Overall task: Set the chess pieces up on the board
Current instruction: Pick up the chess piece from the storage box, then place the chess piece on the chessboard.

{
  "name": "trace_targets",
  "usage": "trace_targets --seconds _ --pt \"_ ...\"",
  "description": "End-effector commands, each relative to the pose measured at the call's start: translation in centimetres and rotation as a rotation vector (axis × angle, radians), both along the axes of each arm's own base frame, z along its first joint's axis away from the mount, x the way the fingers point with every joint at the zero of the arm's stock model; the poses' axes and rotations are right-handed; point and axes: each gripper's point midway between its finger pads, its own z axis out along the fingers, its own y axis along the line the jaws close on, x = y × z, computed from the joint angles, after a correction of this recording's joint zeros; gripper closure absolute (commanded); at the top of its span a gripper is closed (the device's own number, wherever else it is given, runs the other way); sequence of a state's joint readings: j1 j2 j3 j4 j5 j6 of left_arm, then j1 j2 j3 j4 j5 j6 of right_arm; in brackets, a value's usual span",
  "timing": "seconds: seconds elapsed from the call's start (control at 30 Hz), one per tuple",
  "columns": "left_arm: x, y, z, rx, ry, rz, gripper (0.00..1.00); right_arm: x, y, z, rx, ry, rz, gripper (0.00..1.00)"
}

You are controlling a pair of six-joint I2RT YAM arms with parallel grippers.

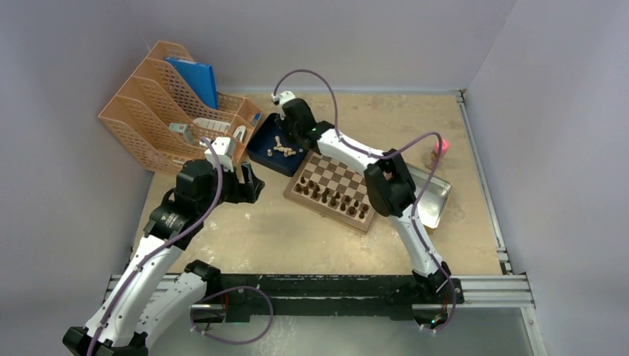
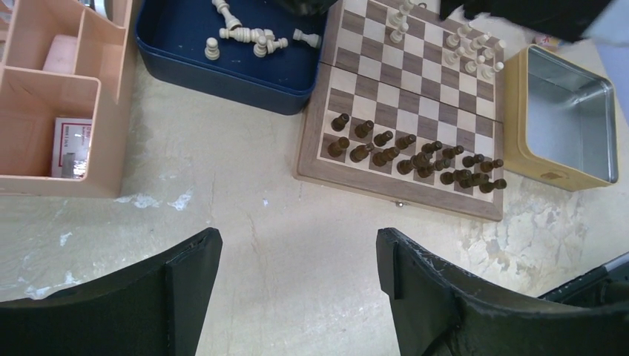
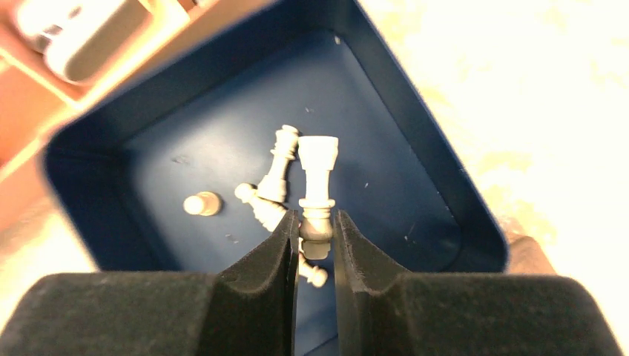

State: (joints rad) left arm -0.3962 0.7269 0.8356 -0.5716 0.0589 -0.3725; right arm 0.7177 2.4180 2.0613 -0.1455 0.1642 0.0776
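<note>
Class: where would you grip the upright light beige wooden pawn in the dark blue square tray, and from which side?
Probably pinch the pawn at its round head, from straight above: it stands upright, apart from the fallen pieces, and the tray walls block a sideways approach.

The left arm [image 1: 148,256] slopes up from its base at the near left, bends at a raised elbow and points its wrist to the right, toward the middle. The left jaws stand wide apart, with nothing between the two black fingers [image 2: 185,289]. The right arm [image 1: 345,152] goes up from the near-right base to a high elbow, then stretches forward and left, wrist tipped downward. The right jaws are pinched on the head end of a light chess piece [image 3: 317,174], whose base sticks out beyond the pads [image 3: 278,256].
</note>
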Motion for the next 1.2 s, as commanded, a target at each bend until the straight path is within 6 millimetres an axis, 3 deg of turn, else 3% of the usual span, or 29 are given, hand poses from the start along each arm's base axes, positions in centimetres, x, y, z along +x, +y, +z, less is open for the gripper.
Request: trace_targets --seconds 0.0,0.17,0.37,0.57,0.7,0.77,0.87,1.17 --pt "0.7 0.0 3.6 0.012 -0.15 -0.024 0.25 -0.7 0.9 10.1 0.188 -0.103 0.027 0.86" --pt "0.1 -1.7 5.6 0.062 -0.362 -0.221 0.26 -4.5 0.2 12.5 0.282 -0.054 0.08 0.86" --pt "-1.2 -4.8 5.9 0.189 -0.578 -0.549 0.29 -11.9 -1.0 15.1 0.425 0.011 0.241 0.85" --pt "2.3 -2.8 6.1 0.612 -0.78 -0.591 0.29 -17.8 -2.3 14.0 0.51 0.125 0.354 0.85" --pt "1.7 -3.6 5.7 0.74 -0.885 -0.741 0.29 -20.8 -3.0 13.9 0.553 0.172 0.42 0.85" --pt "0.7 -4.7 5.1 0.75 -0.942 -0.861 0.29 -21.9 -3.4 14.0 0.564 0.178 0.44 0.85" --pt "0.8 -5.2 4.7 0.813 -0.958 -0.96 0.3 -23.1 -3.7 14.5 0.577 0.186 0.475 0.85" --pt "1.3 -6.7 4.1 0.813 -0.931 -1.134 0.33 -24.0 -3.6 14.7 0.603 0.214 0.506 0.86"
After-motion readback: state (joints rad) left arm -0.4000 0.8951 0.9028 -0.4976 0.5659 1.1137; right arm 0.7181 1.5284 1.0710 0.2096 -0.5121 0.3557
